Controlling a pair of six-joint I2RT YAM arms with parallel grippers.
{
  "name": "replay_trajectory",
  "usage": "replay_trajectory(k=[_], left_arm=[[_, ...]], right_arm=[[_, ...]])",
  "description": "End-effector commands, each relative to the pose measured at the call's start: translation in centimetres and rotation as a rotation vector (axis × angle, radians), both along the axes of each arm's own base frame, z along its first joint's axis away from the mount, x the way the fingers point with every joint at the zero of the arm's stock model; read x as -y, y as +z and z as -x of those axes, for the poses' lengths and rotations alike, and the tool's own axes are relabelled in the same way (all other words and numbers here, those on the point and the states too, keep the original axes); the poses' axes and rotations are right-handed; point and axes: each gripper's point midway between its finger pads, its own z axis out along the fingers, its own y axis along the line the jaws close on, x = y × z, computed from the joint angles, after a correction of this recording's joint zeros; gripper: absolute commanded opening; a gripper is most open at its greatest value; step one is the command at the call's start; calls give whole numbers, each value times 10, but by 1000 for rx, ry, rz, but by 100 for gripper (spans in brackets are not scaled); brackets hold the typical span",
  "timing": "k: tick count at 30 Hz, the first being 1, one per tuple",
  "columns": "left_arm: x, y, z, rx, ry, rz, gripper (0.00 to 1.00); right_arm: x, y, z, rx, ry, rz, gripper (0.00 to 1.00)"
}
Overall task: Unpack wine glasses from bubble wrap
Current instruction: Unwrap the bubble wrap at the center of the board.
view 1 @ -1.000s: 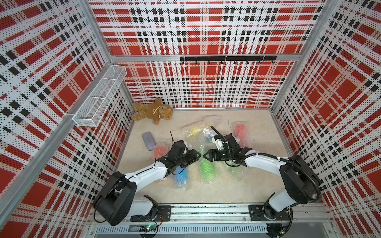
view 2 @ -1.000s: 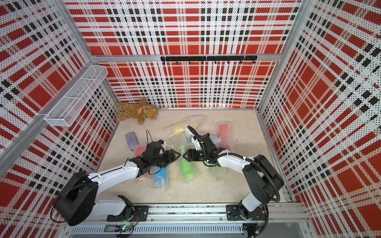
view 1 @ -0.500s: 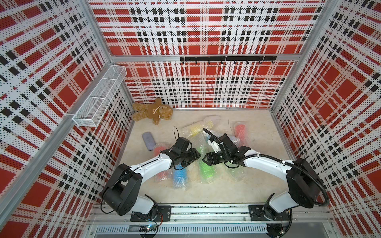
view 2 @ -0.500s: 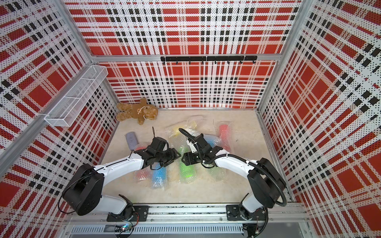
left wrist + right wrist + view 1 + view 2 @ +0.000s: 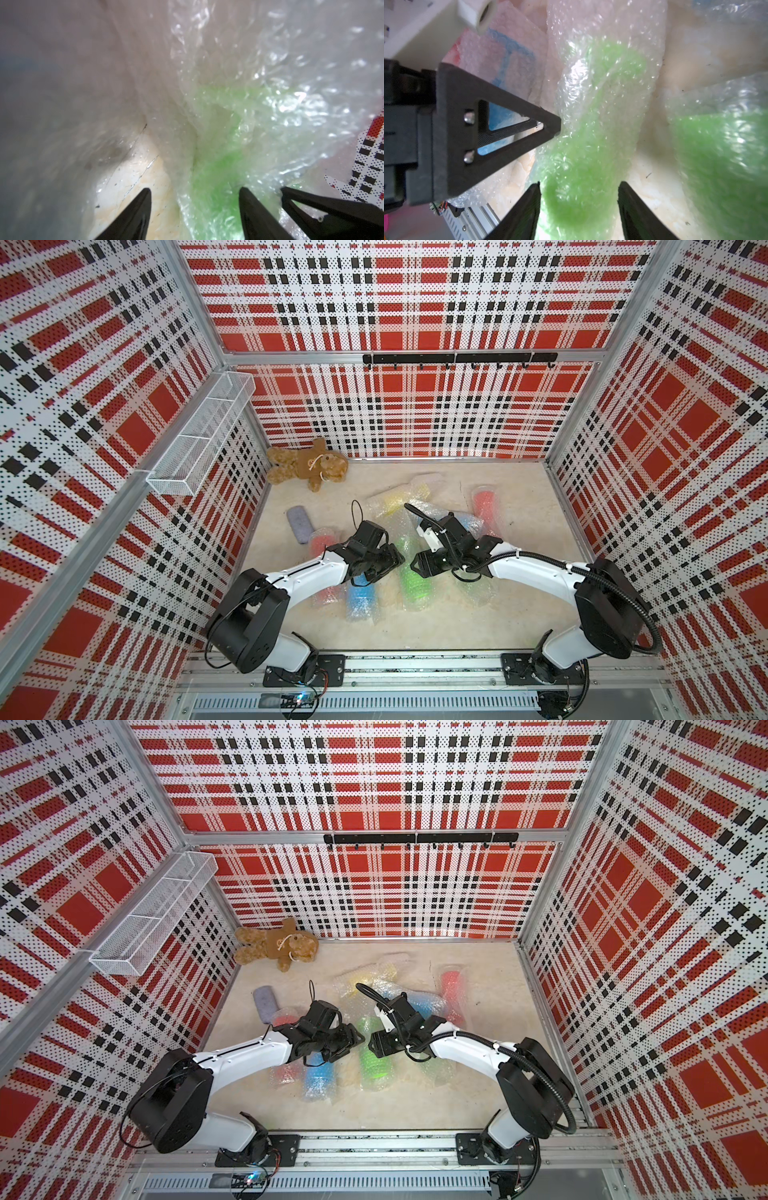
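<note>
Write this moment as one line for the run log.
left gripper: open at bubble wrap | right gripper: astride wrapped green goblet, grip unclear | wrap: not yet off

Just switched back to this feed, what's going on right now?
Both arms are on the wrapped green goblet. The right gripper straddles it; whether it grips yet is unclear. The left gripper is open, one fingertip against the bubble wrap. The blue goblet beside it lies wrapped too.

Lab robot cell: plaid perforated walls (image 5: 415, 302), alu frame (image 5: 199, 310), base rail (image 5: 415, 672).
</note>
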Motion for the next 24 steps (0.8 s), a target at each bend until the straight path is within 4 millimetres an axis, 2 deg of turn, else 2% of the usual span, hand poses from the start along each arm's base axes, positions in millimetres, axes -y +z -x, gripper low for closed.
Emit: replay_trajectory(k=[1,4,6,10,13,24], left_arm=[[-14,-13,-3,-18,28,-45,68],[-21,-18,-5,-25,40,-49,67],[-19,-15,-6,-10,28,-42,67],[-5,10,-12,67,-19,25,69],[-3,20,-12,96,-23,39,71],[-29,-2,4,57,34,28,66]], right_arm=[[7,-15,4,-12,8,44,61],[7,-18,4,-17,11,53,60],[7,-20,5,-20,15,59,60],[8,-21,3,-16,13,71,59],[11,-24,2,-14,6,82,59],[17,-34,5,-19,-25,84,54]])
